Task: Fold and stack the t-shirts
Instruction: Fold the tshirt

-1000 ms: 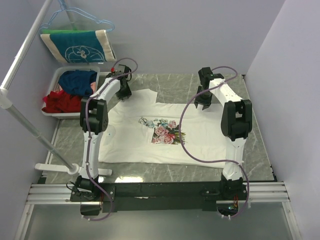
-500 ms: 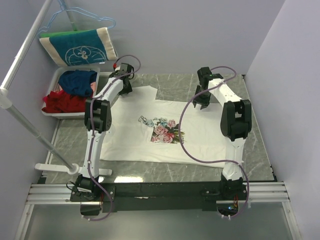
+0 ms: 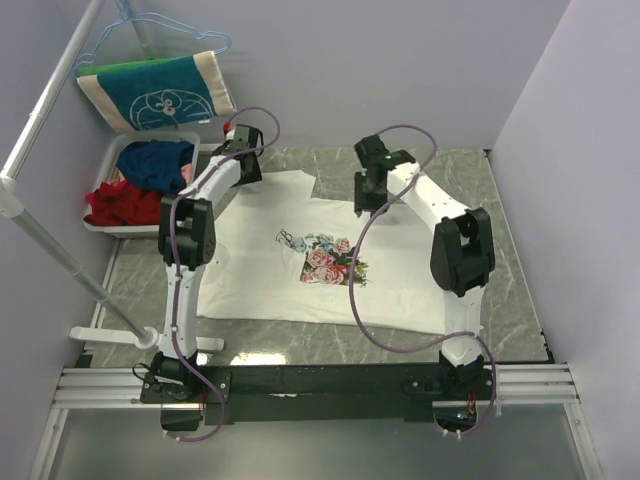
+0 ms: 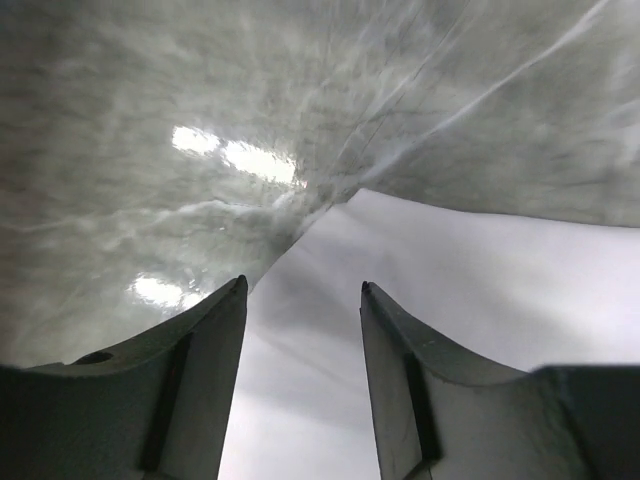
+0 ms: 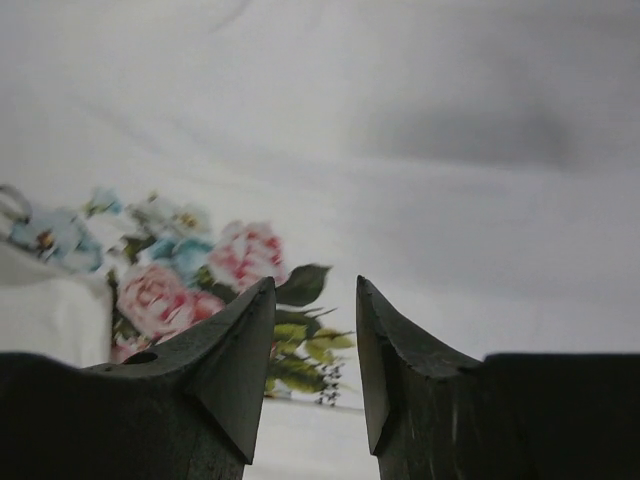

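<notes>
The cream t-shirt [image 3: 260, 285] lies flat, flower print [image 3: 330, 263] up, mid-frame on the marble surface [image 3: 440, 165]; folding looks barely begun. The left pincer [image 3: 246, 174], released and empty, hangs over the cloth's upper-left sleeve edge. The right pincer [image 3: 367, 200], also parted on nothing, hovers above the top edge. Next, each probably needs to drop and pinch an edge. A bin [image 3: 112, 160] of red and blue clothes sits at left, and the right arm's cable [image 3: 352, 285] drapes across the print.
</notes>
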`<state>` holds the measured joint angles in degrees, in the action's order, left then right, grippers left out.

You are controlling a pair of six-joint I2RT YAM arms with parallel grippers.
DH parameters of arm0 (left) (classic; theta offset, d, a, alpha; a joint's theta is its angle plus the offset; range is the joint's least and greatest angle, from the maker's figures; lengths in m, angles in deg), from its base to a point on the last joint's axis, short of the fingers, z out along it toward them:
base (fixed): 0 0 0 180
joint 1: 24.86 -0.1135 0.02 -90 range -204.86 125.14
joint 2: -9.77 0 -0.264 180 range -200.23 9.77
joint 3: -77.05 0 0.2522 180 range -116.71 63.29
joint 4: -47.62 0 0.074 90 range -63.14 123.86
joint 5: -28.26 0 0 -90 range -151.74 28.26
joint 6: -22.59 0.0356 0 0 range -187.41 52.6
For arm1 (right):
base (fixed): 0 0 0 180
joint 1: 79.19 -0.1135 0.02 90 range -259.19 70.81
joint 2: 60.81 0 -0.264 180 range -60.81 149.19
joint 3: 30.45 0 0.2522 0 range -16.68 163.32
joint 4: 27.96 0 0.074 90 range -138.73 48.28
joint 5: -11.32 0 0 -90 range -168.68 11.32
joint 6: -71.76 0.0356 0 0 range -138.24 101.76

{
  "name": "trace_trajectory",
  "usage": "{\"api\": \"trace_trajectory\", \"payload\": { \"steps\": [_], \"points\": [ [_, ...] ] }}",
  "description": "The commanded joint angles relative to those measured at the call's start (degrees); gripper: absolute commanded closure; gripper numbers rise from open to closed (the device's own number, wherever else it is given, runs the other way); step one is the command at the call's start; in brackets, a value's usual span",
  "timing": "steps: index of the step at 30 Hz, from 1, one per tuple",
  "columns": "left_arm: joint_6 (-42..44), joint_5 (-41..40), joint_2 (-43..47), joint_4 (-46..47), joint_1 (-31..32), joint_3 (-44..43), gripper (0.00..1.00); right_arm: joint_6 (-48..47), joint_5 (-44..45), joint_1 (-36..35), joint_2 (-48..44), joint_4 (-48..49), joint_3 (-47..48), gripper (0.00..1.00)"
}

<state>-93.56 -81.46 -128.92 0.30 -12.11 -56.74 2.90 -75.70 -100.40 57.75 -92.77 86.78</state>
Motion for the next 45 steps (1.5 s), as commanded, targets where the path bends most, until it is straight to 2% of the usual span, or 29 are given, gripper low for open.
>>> {"api": "trace_trajectory", "payload": {
  "steps": [1,7,15,17,21,24,27,34,45],
  "points": [
    [1.4,0.3,10.3,2.0,-0.3,-1.3,0.44,-6.4,0.9,-9.4,-6.4,-0.5,-0.6,0.54],
    [1.5,2.4,6.6,-7.0,-0.7,-10.1,0.42,-8.0,-2.6,-19.8,-5.5,2.3,-2.7,0.54],
    [-0.7,8.6,6.2,-8.8,-1.9,-9.2,0.41,-10.0,-2.7,-29.2,4.2,2.2,7.2,0.54],
    [-0.9,9.0,4.8,-9.8,-2.2,-10.0,0.41,-10.1,-5.4,-31.2,6.9,1.7,10.1,0.54],
    [-1.0,9.5,2.9,-12.9,-3.5,-11.9,0.42,-9.9,-7.1,-34.1,10.9,1.0,13.8,0.54],
    [-1.3,10.1,3.4,-12.4,-4.3,-8.8,0.43,-10.0,-6.9,-36.6,12.2,1.0,14.8,0.54],
    [-1.1,10.1,4.6,-10.9,-4.7,-5.2,0.43,-10.2,-6.8,-39.1,11.7,3.0,12.7,0.54],
    [-0.6,9.7,4.2,-11.1,-5.5,-5.0,0.44,-10.8,-7.0,-43.3,14.3,2.9,12.2,0.54],
    [-0.7,11.3,5.7,-10.0,-6.2,-3.8,0.44,-11.0,-4.7,-44.8,18.1,4.6,7.1,0.55]
  ]
}}
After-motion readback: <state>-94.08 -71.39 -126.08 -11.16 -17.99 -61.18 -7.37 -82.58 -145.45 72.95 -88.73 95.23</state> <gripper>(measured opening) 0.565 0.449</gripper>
